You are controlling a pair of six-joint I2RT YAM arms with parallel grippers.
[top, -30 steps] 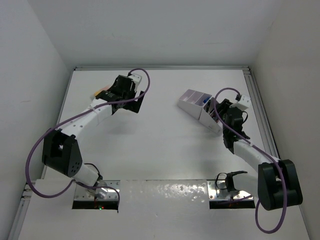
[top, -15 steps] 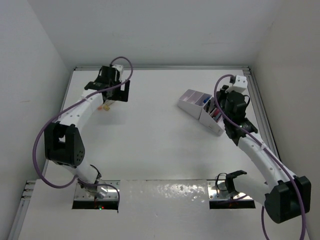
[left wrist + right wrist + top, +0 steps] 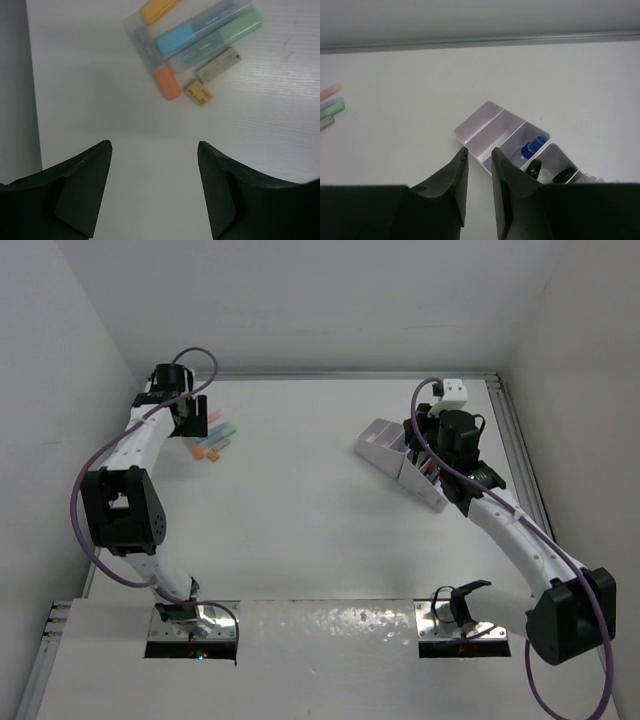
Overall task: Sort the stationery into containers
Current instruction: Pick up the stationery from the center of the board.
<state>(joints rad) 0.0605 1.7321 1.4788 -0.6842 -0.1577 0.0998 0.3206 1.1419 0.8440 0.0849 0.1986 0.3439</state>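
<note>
Pastel highlighters [image 3: 200, 40] lie bunched on the table: a yellow-orange, a blue, a green and an orange one [image 3: 167, 82], with a small yellow piece [image 3: 199, 93] beside them. In the top view the highlighters [image 3: 214, 438] lie at the far left. My left gripper [image 3: 154, 145] is wide open and empty, just short of them; it also shows in the top view [image 3: 190, 420]. My right gripper [image 3: 479, 149] has a narrow gap with nothing in it and hovers at the near-left corner of the white-lilac organiser [image 3: 485, 112]. A blue-capped piece [image 3: 534, 146] and black scissor handles [image 3: 564, 174] sit in its compartments.
The left wall [image 3: 90, 360] stands close beside my left gripper. A raised rail [image 3: 520, 460] runs along the table's right side behind the organiser [image 3: 385, 445]. My right gripper [image 3: 432, 445] shows above the organiser in the top view.
My left arm has swung left toward the far-left corner, uncovering the highlighters. My right gripper has risen and shifted left over the organiser.
</note>
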